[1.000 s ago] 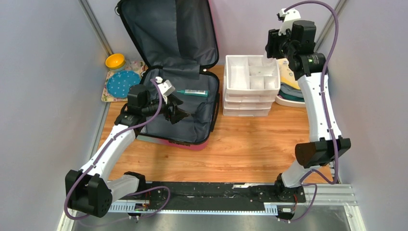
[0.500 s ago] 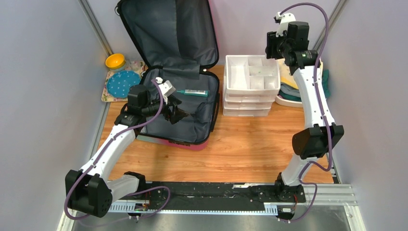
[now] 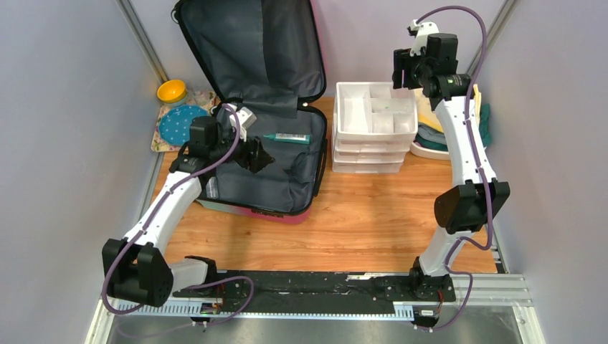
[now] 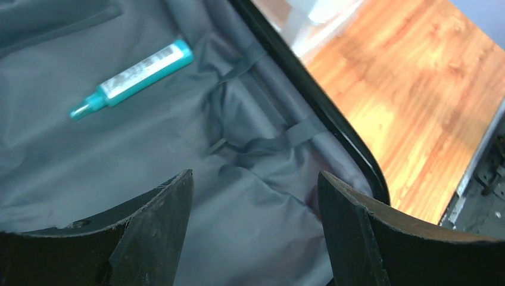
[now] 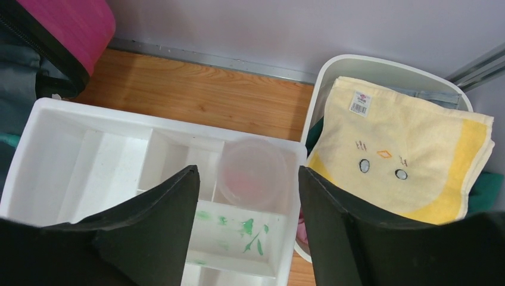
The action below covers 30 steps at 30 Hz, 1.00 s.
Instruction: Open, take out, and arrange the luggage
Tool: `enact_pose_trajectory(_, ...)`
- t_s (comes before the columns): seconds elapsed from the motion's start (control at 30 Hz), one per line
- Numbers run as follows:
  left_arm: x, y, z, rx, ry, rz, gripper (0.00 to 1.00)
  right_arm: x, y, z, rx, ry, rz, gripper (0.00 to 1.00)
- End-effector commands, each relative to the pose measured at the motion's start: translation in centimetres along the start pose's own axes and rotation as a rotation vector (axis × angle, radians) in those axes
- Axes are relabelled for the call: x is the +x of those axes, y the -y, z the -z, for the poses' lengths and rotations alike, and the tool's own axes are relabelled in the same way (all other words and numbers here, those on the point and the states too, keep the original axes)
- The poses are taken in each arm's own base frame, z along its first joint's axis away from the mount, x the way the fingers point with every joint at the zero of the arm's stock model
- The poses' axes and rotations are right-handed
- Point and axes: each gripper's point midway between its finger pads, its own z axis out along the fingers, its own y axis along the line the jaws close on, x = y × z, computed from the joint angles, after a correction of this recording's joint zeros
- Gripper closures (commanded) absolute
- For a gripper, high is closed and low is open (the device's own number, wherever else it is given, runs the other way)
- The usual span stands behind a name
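Observation:
The luggage (image 3: 247, 50) lies open at the back left of the table, its lid upright against the wall and its dark grey lining showing. A teal tube (image 3: 287, 137) lies in the lower half; it also shows in the left wrist view (image 4: 132, 77). My left gripper (image 3: 258, 154) hovers over the lower half's lining (image 4: 119, 155), open and empty (image 4: 255, 176). My right gripper (image 3: 401, 68) is open and empty (image 5: 247, 170), high above the white drawer organiser. The luggage's pink shell corner (image 5: 71, 24) shows in the right wrist view.
The white drawer organiser (image 3: 373, 154) stands right of the luggage; a clear cup (image 5: 253, 185) sits in one compartment. A white oval basin (image 5: 357, 59) with a yellow towel (image 5: 405, 143) is at the back right. A yellow bowl (image 3: 172, 90) and a blue plate (image 3: 183, 123) are at the back left.
My left gripper has shifted a little farther back over the lining, still open. My right gripper has come down a little above the organiser.

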Motion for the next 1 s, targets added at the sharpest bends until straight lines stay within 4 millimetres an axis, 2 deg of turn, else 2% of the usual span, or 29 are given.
enact_pose_trajectory(0.0,-0.7,-2.8,1.2,-0.126,-0.008,0.138,0.16,-2.8,0.2,1.2,0.003,0.089,-0.011,0.31)
enact_pose_trajectory(0.07,-0.3,-3.9,1.7,-0.187,-0.012,0.169,0.16,-3.2,0.3,1.6,0.010,0.097,-0.013,0.20)
enact_pose_trajectory(0.13,0.5,-4.8,2.3,-0.259,-0.036,0.216,0.16,-3.6,0.3,2.0,0.011,0.108,-0.015,0.15)
enact_pose_trajectory(0.2,1.3,-6.6,3.3,-0.389,-0.073,0.263,0.16,-4.3,0.2,2.7,0.008,0.128,-0.028,0.14)
enact_pose_trajectory(0.37,6.1,-9.6,7.2,-0.704,-0.230,0.473,0.18,-5.5,-1.6,5.1,-0.046,0.170,-0.040,0.12)
enact_pose_trajectory(0.43,7.5,-9.9,8.7,-0.777,-0.255,0.527,0.19,-5.1,-2.3,5.5,-0.065,0.170,-0.034,0.12)
enact_pose_trajectory(0.47,8.8,-10.3,9.6,-0.836,-0.279,0.535,0.20,-5.3,-2.8,6.2,-0.078,0.180,-0.027,0.12)
enact_pose_trajectory(0.53,10.6,-10.5,10.7,-0.891,-0.312,0.535,0.22,-4.8,-4.0,6.4,-0.111,0.169,-0.014,0.12)
enact_pose_trajectory(0.6,11.8,-11.3,11.9,-0.959,-0.341,0.534,0.25,-4.8,-5.1,7.3,-0.141,0.177,0.001,0.12)
enact_pose_trajectory(0.73,14.0,-12.3,12.2,-1.018,-0.412,0.566,0.37,-4.0,-6.1,7.6,-0.157,0.162,0.045,0.11)
enact_pose_trajectory(0.97,15.2,-14.9,11.2,-1.068,-0.385,0.526,0.41,-3.9,-6.9,8.2,-0.189,0.154,0.054,0.10)
